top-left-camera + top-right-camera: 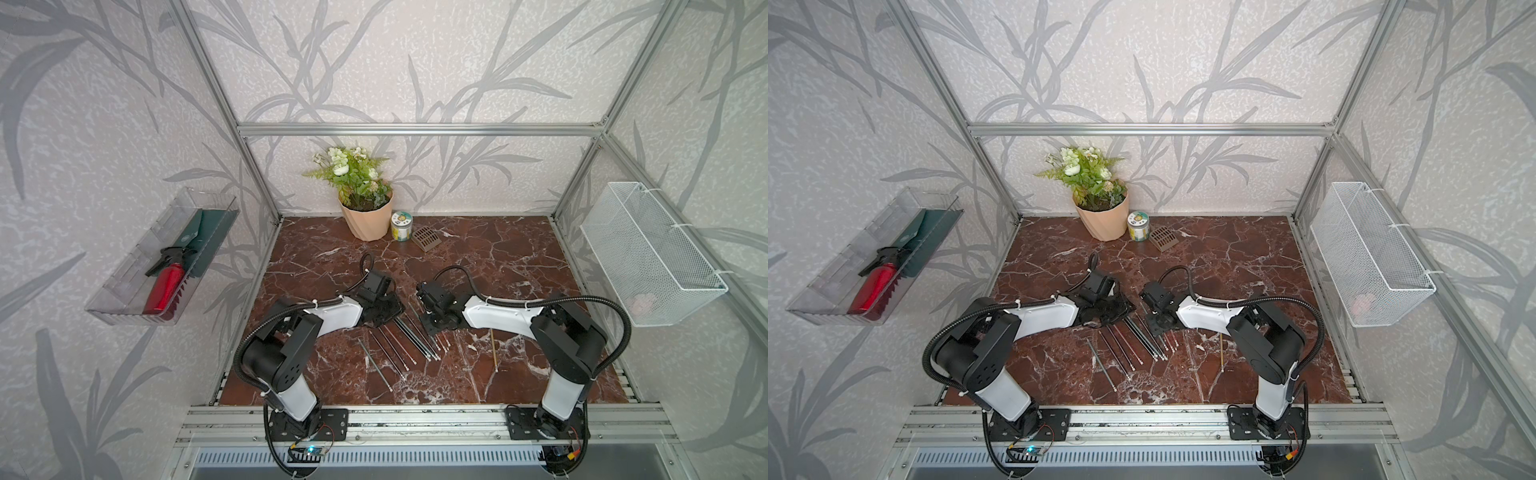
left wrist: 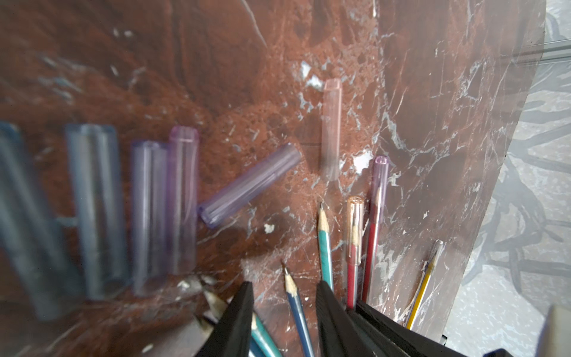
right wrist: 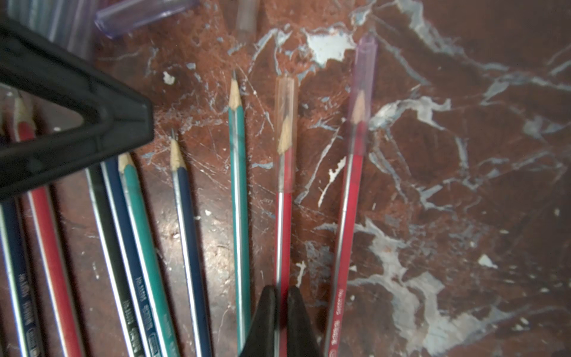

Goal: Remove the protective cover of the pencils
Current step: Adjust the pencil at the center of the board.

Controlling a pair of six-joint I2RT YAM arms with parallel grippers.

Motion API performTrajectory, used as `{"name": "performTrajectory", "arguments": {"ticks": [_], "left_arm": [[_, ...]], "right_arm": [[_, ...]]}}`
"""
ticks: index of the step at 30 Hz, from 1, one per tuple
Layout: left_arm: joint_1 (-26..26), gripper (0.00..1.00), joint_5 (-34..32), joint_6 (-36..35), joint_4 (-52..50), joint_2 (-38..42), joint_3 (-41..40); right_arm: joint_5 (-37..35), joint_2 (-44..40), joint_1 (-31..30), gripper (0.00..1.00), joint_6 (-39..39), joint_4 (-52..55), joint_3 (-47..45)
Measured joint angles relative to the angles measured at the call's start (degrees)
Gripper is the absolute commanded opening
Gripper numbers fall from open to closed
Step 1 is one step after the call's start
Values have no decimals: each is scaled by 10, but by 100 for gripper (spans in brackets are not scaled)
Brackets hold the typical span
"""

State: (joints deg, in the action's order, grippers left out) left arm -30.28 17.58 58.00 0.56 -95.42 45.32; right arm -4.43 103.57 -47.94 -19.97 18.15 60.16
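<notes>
The pencils (image 1: 399,336) lie fanned on the marble table (image 1: 498,266) between both arms, showing in both top views (image 1: 1133,340). My right gripper (image 3: 281,292) is shut on a red pencil (image 3: 283,231) whose tip sits inside a clear orange-tinted protective cover (image 3: 285,133). Beside it lies a red pencil with a purple cap (image 3: 364,92). My left gripper (image 2: 284,287) is open above a bare blue pencil (image 2: 298,315), gripping nothing. Several loose caps (image 2: 182,201) lie past the pencil tips, one askew (image 2: 250,187). A yellow pencil (image 2: 420,293) also wears a cap.
A potted plant (image 1: 365,216), a small jar (image 1: 402,226) and a brown grate (image 1: 426,239) stand at the back of the table. A clear tray (image 1: 124,299) with a red bottle hangs on the left wall, a wire basket (image 1: 648,257) on the right.
</notes>
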Motion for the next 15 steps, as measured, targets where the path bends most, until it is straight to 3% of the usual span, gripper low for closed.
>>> {"name": "performTrajectory", "arguments": {"ticks": [15], "left_arm": [[6, 37, -52, -20, -49, 6, 22]], "right_arm": [[0, -2, 0, 0, 0, 0, 0]]}}
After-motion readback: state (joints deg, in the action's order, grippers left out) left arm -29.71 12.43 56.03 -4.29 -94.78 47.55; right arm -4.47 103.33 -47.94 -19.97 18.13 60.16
